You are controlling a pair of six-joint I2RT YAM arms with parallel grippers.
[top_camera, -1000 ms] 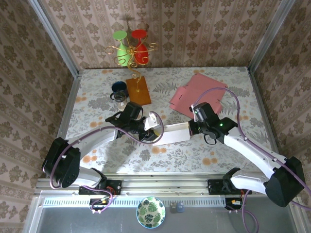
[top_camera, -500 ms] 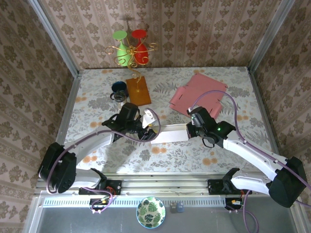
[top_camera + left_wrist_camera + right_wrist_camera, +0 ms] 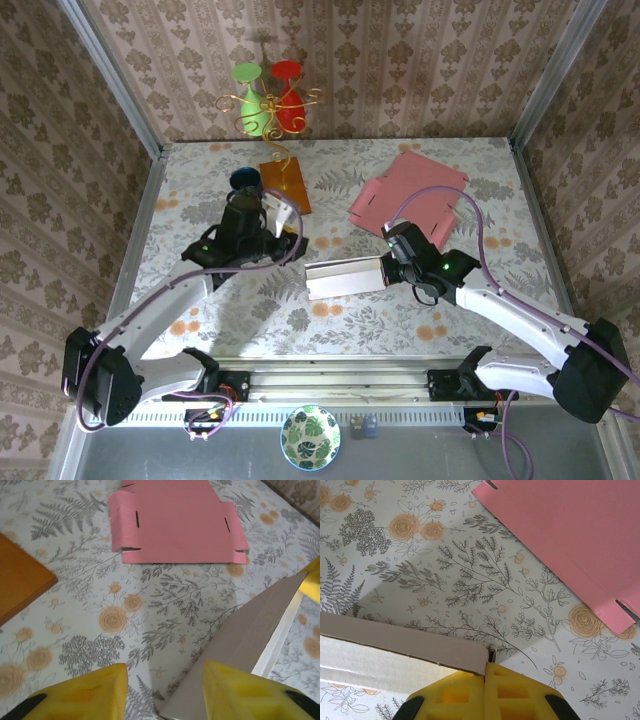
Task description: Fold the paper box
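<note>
Cardboard of the paper box (image 3: 345,279) looks thin and light. It seems stiff along its creases but easily bowed or crushed, so it wants gripping at an edge or flap close to a fold, not mid-panel. It is held partly formed at mid-worktop (image 3: 330,200), its right end pinched in the clenched right hand (image 3: 485,682). The left hand (image 3: 165,692) is released, holding nothing, apart from the box's left end. Whether the box rests fully on the surface is hard to tell.
</note>
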